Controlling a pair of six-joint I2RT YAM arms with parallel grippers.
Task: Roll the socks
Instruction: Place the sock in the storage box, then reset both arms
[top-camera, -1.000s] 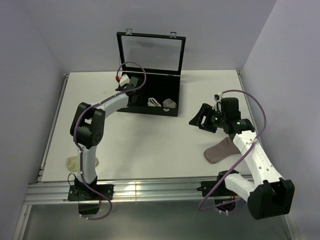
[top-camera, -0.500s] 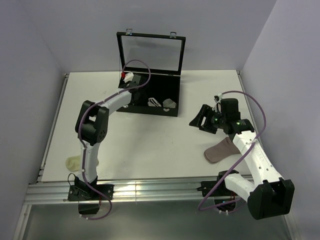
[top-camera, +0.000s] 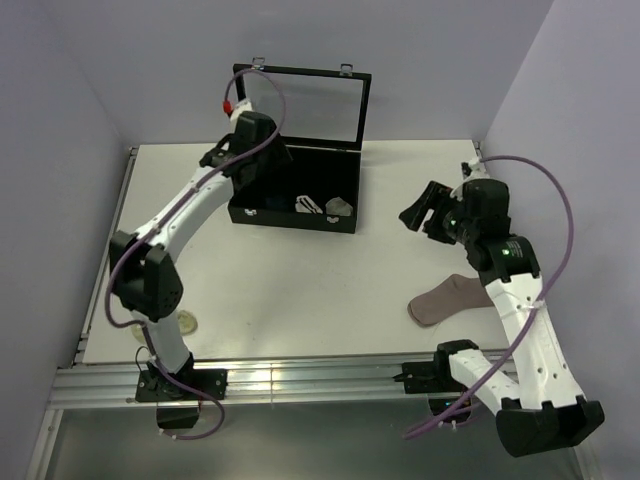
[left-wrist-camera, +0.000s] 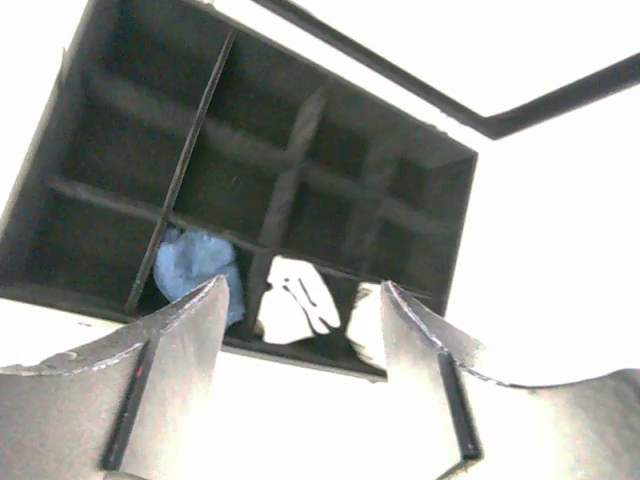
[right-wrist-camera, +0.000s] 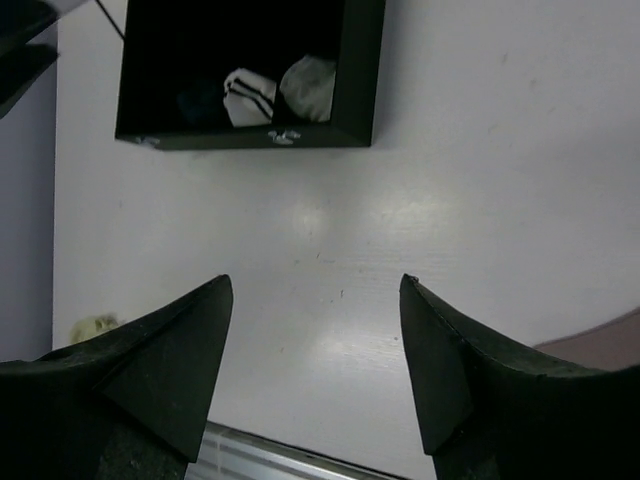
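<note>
Standing apart and empty, both pairs of jaws hold nothing; left gripper (left-wrist-camera: 302, 290) hangs over the box (top-camera: 295, 222), three rolled socks (left-wrist-camera: 295, 305) in its front compartments; right gripper (right-wrist-camera: 315, 285) hovers near the flat sock (top-camera: 445, 298) on the table (top-camera: 300, 290); advise pinching one end squarely, rolling tight.

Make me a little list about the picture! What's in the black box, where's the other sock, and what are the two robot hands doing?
Box: black box, lid up, divided into compartments
Inside: blue sock, white striped sock, grey sock, bundled, side by side along its near wall
Loose sock: flat on the table, beside the right arm
Left gripper: open, empty, above the box
Right gripper: open, empty, above the table
</note>
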